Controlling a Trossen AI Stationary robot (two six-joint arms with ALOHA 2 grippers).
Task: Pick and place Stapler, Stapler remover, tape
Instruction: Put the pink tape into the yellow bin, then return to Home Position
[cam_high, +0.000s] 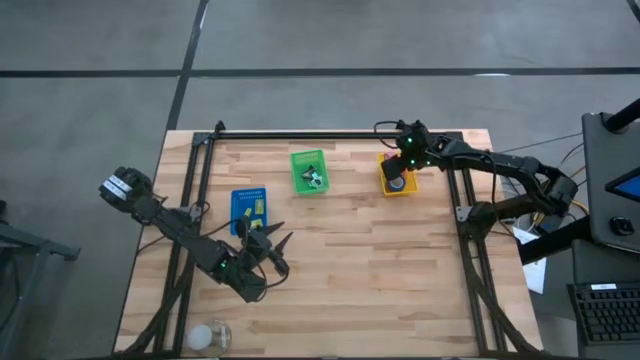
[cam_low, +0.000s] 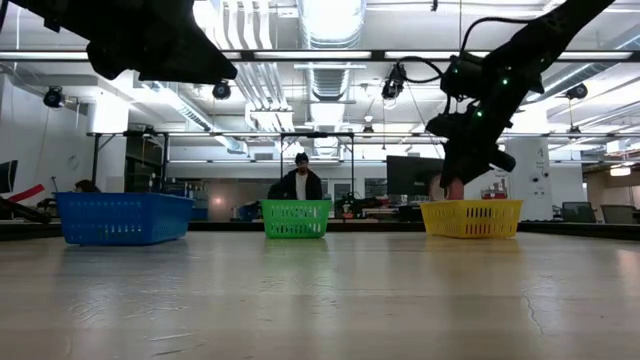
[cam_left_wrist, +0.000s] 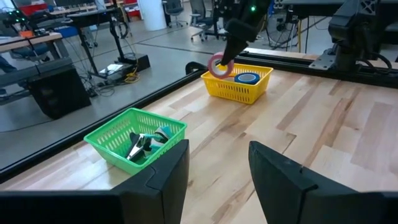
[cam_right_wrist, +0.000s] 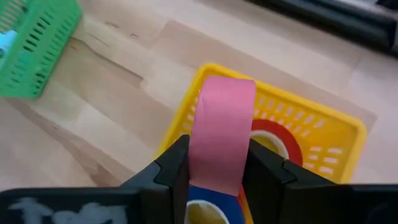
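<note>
My right gripper (cam_right_wrist: 217, 155) hangs over the yellow basket (cam_high: 386, 186) at the table's far right, shut on a pink-red tape roll (cam_right_wrist: 221, 130). Inside that basket lie a red roll (cam_right_wrist: 273, 134) and a blue roll (cam_left_wrist: 247, 78). The left wrist view shows the held roll (cam_left_wrist: 219, 66) just above the yellow basket's rim (cam_left_wrist: 214, 79). My left gripper (cam_high: 270, 248) waits open above the table's near left part, close to the blue basket (cam_high: 248, 208); its fingers (cam_left_wrist: 165, 180) touch nothing. My right gripper pinches the pink-red tape roll between its two fingers (cam_right_wrist: 173, 167), which press on the roll's flat sides near its upper part. The fingers come from above, pointing down. The roll stands on edge, lifted clear above the yellow basket.
A green basket (cam_high: 309, 160) with staple removers (cam_left_wrist: 140, 146) stands at the far middle; the blue basket holds small yellowish items. A pale round object (cam_high: 205, 335) lies at the near left corner. Bare wood spreads across the middle and near right. A person (cam_low: 300, 182) sits beyond the table.
</note>
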